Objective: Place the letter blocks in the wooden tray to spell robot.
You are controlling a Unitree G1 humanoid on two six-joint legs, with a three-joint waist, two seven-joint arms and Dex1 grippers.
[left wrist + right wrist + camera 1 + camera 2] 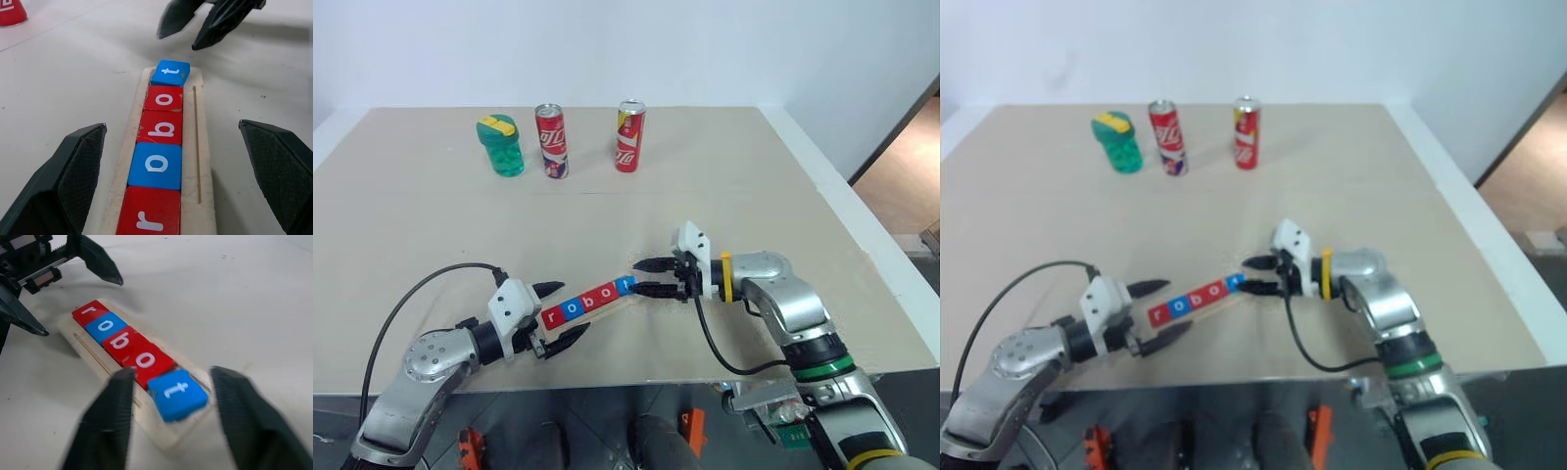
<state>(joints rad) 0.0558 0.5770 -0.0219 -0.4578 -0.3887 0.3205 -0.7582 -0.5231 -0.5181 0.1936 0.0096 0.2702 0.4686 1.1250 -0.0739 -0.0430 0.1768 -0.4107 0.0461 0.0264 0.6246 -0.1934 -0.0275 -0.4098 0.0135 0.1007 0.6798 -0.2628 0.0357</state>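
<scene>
Nearest the robot, the left tool (560, 315) stands with its two black, tapered, ribbed fingers spread wide, one on each side of the near end of the long, narrow, pale wooden tray (204, 147), not touching it. The tray lies flat on the matte beige desk (431, 225), running diagonally away toward the right, with a thin groove cut along one edge.

Five small, flat, smooth square letter blocks (159, 131) sit in a row in the tray, edges touching: a red r (148, 215), a blue o (156, 165), a red b (160, 128), a red o (165, 99) and a blue t (170, 72). The t block at the far end sits slightly askew, its outer corner tilted up over the tray's end.

Just beyond that end hovers the right tool (644, 276), its pointed black fingers parted narrowly, holding nothing, close to the t block but apart from it.

Well beyond, at the desk's far side, stand a translucent green plastic bottle with a yellow lid (499, 145) and two red cylindrical metal cans (551, 140), all upright.
</scene>
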